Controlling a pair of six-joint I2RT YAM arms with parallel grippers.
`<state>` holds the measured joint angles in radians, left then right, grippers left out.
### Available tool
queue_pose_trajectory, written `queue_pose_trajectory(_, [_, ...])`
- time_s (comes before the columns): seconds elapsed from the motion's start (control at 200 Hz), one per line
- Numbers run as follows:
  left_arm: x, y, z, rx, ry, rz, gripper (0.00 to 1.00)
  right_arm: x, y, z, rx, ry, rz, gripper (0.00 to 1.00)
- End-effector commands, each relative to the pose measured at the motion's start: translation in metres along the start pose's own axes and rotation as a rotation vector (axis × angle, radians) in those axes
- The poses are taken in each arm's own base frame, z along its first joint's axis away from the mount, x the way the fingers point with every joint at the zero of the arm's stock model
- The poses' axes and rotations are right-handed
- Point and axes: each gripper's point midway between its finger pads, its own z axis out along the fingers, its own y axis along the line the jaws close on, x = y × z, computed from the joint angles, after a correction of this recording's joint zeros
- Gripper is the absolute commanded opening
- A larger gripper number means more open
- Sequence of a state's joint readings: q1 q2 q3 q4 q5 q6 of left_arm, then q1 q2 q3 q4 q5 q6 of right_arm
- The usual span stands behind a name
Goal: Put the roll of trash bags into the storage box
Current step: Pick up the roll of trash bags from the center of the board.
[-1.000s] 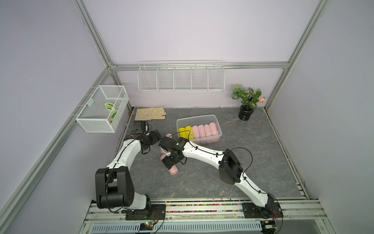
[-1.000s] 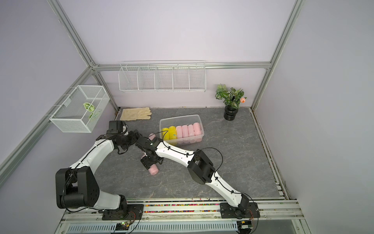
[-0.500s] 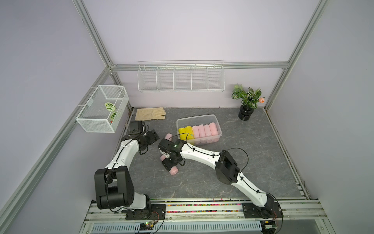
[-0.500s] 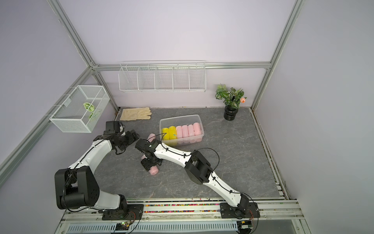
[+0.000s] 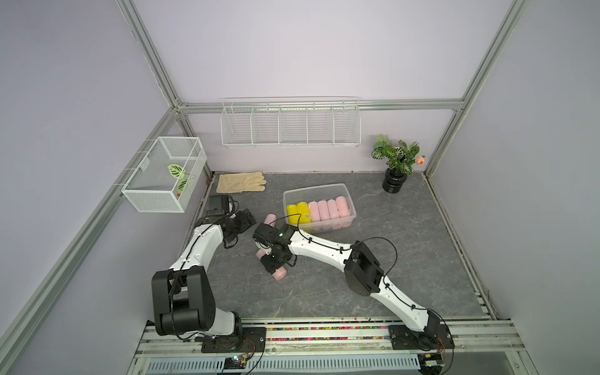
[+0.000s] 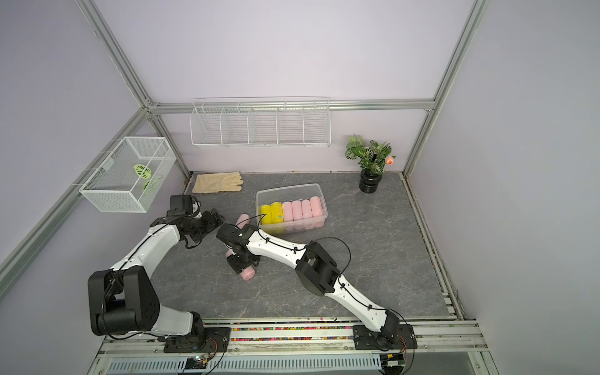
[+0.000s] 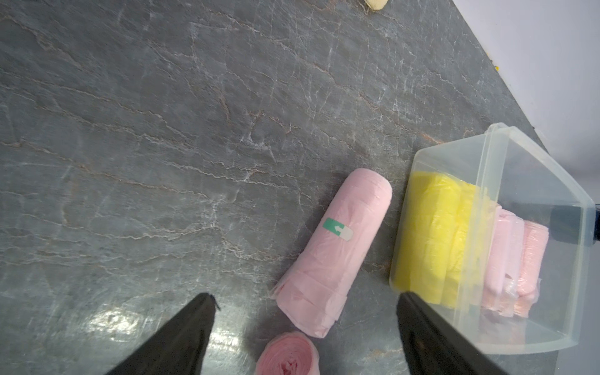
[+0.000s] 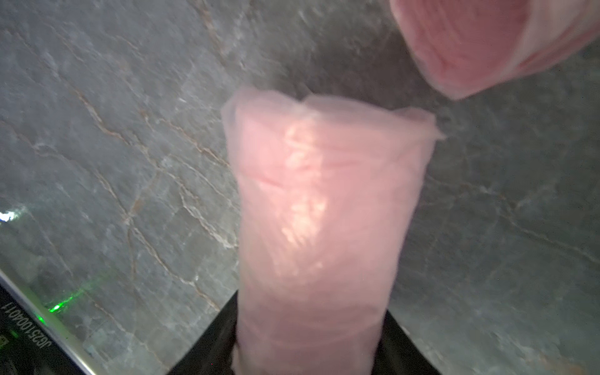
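The storage box (image 5: 316, 187) is a clear tub at mid-table, with yellow and pink rolls lined up inside. My right gripper (image 5: 276, 263) is down at the tabletop in front of the box's left end, shut on a pink roll of trash bags (image 5: 280, 274). In the right wrist view this roll (image 8: 324, 211) fills the gap between the black fingers (image 8: 224, 328). A second pink roll (image 7: 337, 250) lies beside the box's (image 7: 487, 181) left end. My left gripper (image 7: 305, 295) hovers open over it; in both top views that gripper (image 5: 248, 217) sits left of the roll (image 5: 269, 218).
The end of the second pink roll (image 8: 487, 42) lies just past the held one. A beige glove (image 5: 241, 182) lies at the back left, and a potted plant (image 5: 395, 162) stands at the back right. A wire rack (image 5: 290, 121) and a mesh basket (image 5: 165, 173) hang on the walls.
My right gripper's jaws have closed in on the pink roll, and the right elbow has shifted a little to the left. The left arm has barely moved.
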<state>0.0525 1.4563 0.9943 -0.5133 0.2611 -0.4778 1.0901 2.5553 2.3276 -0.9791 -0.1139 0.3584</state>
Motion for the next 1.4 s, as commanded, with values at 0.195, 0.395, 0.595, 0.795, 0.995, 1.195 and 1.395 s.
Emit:
queue_pose_trajectory(0.195, [0.001,0.0,-0.002,0.01,0.0,-0.003,0.92,0.01,-0.001,0.0,0.012,0.036,-0.003,0.45])
queue_pose_trajectory(0.395, [0.001,-0.001,-0.003,0.013,-0.003,-0.002,0.92,0.001,-0.001,-0.032,-0.039,-0.02,0.031,0.45])
queue_pose_trajectory(0.595, [0.001,-0.002,-0.003,0.022,-0.002,-0.002,0.92,-0.014,-0.018,-0.076,-0.078,-0.106,0.081,0.45])
queue_pose_trajectory(0.795, [0.002,-0.004,-0.003,0.037,-0.001,-0.005,0.92,-0.031,-0.053,-0.119,-0.081,-0.192,0.142,0.45])
queue_pose_trajectory(0.995, [0.004,-0.005,-0.003,0.047,0.003,-0.01,0.92,-0.057,-0.087,-0.168,-0.116,-0.327,0.231,0.45])
queue_pose_trajectory(1.195, [0.005,-0.007,-0.004,0.057,0.005,-0.009,0.91,-0.079,-0.133,-0.191,-0.111,-0.436,0.379,0.44])
queue_pose_trajectory(1.395, [0.007,-0.009,-0.005,0.069,0.009,-0.007,0.91,-0.092,-0.166,-0.175,-0.098,-0.433,0.472,0.44])
